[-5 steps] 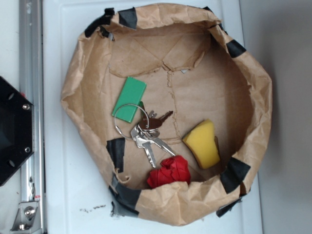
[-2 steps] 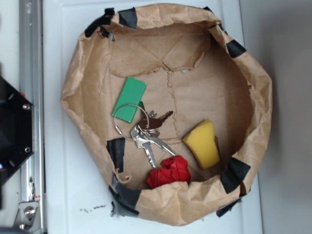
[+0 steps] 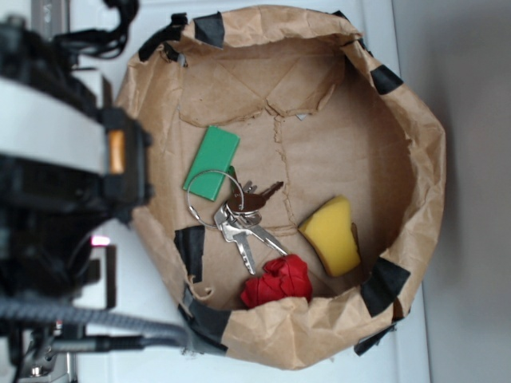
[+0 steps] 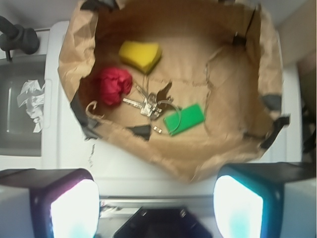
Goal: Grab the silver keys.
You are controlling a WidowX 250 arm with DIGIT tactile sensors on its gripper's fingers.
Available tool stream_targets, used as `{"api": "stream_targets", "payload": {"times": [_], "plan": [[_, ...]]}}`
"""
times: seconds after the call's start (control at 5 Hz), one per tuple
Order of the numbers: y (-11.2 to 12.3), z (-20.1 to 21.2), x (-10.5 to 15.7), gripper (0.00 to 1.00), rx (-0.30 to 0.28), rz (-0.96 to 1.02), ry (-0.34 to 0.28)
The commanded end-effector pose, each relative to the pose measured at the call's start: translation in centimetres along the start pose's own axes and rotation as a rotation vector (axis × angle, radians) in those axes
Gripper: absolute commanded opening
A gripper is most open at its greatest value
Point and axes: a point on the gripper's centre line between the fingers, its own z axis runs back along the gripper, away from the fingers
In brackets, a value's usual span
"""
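A white flat tabletop (image 3: 152, 351) carries everything in view. On it sits a wide, crumpled brown paper basin (image 3: 415, 152), its rolled rim patched with strips of black tape; in the wrist view the same basin (image 4: 270, 64) fills the upper part of the picture. The black and grey robot arm (image 3: 56, 175) looms blurred over the left side of the exterior view, outside the basin's rim. The gripper (image 4: 156, 203) hangs above the near edge of the basin, its two fingers spread wide apart with nothing between them; two pale fingertips show at lower left and lower right of the wrist view.

Inside the basin, a yellow wedge-shaped sponge (image 3: 333, 233) lies toward the right, and a crumpled red cloth ball (image 3: 277, 281) rests by the near wall, close beside it. A flat green rectangular block (image 3: 211, 162) lies to the left of centre. The silver keys (image 3: 239, 219), a small bunch on a thin wire ring with one darker brownish key, lie on the basin floor between the green block and the red ball; the ring overlaps the block's lower corner. In the wrist view the keys (image 4: 146, 104) lie near the middle of the basin, well apart from the gripper.
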Motion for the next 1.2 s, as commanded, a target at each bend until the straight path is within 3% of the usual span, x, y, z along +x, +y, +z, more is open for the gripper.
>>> {"api": "stream_targets", "payload": {"times": [0.0, 0.4, 0.6, 0.8, 1.0], "plan": [[0.6, -0.5, 2.1, 1.0, 0.045, -0.208, -0.063], [2.5, -2.9, 5.5, 1.0, 0.145, -0.359, -0.09], [4.5, -5.8, 7.2, 1.0, 0.103, -0.513, -0.033], [4.0, -8.9, 7.9, 1.0, -0.042, -0.698, 0.002], [3.4, -10.6, 7.4, 1.0, -0.144, -0.757, 0.066]]}}
